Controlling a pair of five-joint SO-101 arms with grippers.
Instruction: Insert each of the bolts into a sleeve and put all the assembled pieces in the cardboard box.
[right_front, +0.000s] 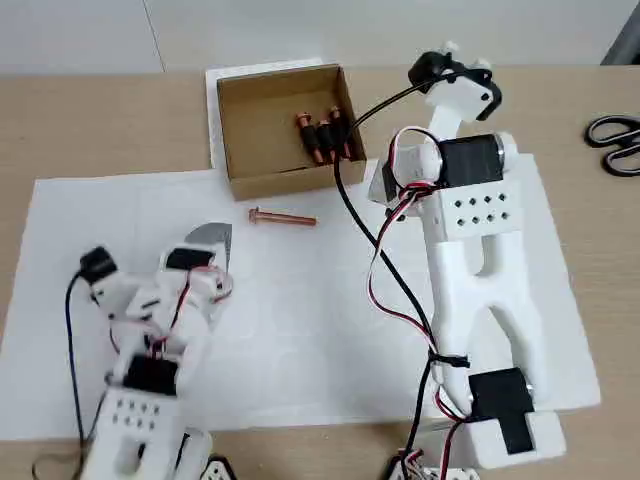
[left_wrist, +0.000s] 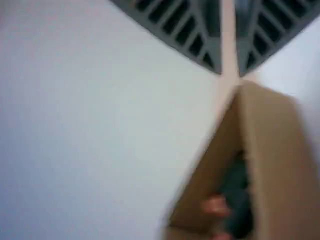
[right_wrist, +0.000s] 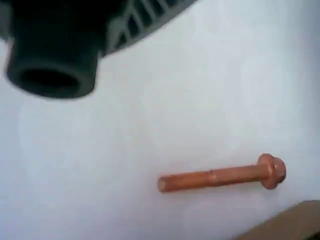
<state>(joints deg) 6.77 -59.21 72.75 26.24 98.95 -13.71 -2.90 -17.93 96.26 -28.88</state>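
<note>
A copper bolt (right_front: 282, 216) (right_wrist: 220, 177) lies alone on the white sheet, just in front of the cardboard box (right_front: 228, 120) (left_wrist: 270, 130). Inside the box rest three copper bolts in black sleeves (right_front: 325, 135). My right gripper (right_front: 384, 184) hovers to the right of the box's front corner, shut on a black sleeve (right_wrist: 52, 65), whose open end faces the camera; a grey finger (right_wrist: 145, 17) shows behind it. My left gripper (right_front: 212, 240) (left_wrist: 230, 70) sits low on the sheet left of the loose bolt, its grey fingers shut with nothing between them.
The white sheet (right_front: 300, 330) covers most of the wooden table. Black scissors (right_front: 615, 140) lie at the far right edge. The right arm's cables (right_front: 385, 270) trail across the sheet between the two arms.
</note>
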